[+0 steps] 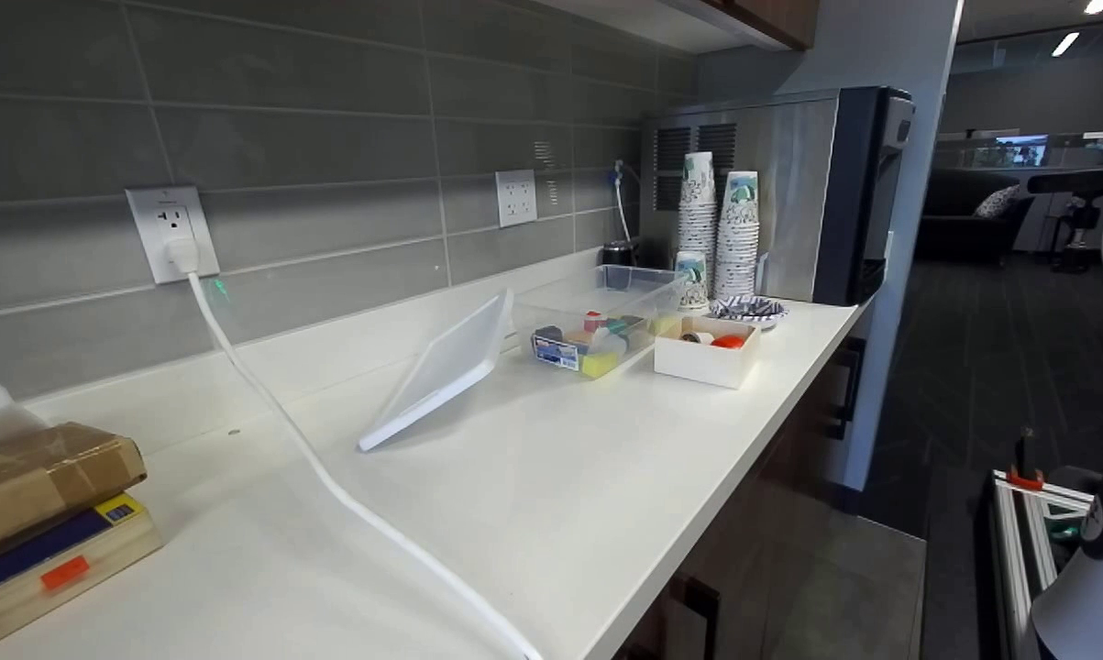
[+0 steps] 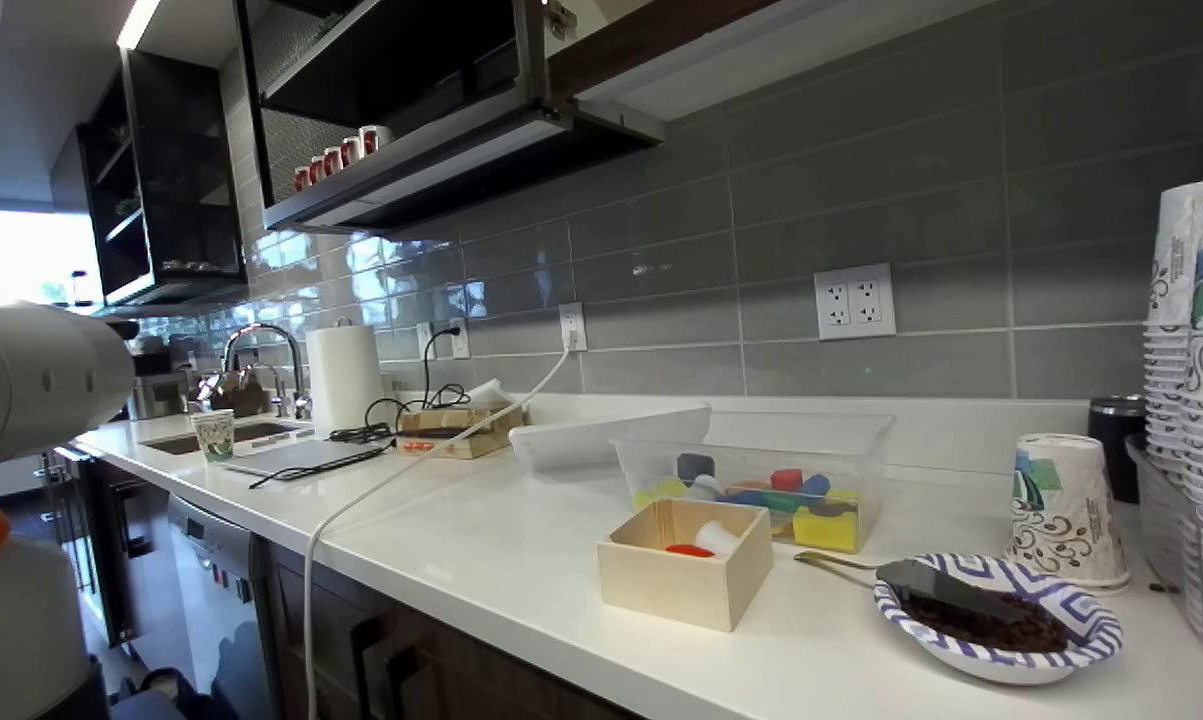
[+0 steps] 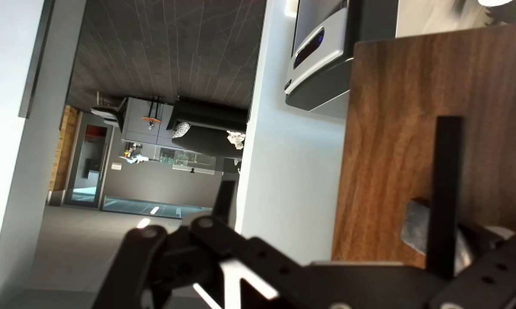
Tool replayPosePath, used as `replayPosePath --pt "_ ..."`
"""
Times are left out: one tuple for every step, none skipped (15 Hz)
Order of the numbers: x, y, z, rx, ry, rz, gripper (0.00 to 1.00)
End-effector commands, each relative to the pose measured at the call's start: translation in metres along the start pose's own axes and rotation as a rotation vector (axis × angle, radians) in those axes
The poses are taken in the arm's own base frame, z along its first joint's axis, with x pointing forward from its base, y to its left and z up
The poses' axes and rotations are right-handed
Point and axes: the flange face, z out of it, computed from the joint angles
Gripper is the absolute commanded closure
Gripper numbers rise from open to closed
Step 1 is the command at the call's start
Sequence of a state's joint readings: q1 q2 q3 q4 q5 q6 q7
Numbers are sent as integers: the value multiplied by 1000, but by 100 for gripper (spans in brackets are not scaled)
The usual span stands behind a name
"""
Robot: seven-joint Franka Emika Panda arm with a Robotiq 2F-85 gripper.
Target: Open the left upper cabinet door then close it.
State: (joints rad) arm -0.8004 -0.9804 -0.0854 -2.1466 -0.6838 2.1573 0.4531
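One flat, walnut-brown wooden cabinet door fills the wrist view's right, its black bar handle near the dark, two-fingered claw, spread wide. Best hook the handle squarely, then swing slowly.

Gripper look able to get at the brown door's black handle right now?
Likely yes: in the wrist view the gripper stands open, the black handle overlaps one side of it, and nothing else seems in the way; contact unclear.
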Motion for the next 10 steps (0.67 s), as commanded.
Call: replayPosePath --pt "-2 -3 2 -34 -18 -3 0" --pt "-1 -3 3 -41 -17 2 0" --pt "0 -4 3 -40 -18 2 0" --pt "0 -4 4 -41 -18 2 0" --pt "1 -4 4 -42 -18 3 0" --pt "1 -5 5 -43 -19 3 0" --pt "1 -5 5 -43 -20 2 0" --pt "2 -6 5 -42 -20 1 0" --pt "2 -7 5 -37 -19 -2 0" --pt "2 -8 4 -37 -16 -3 0"
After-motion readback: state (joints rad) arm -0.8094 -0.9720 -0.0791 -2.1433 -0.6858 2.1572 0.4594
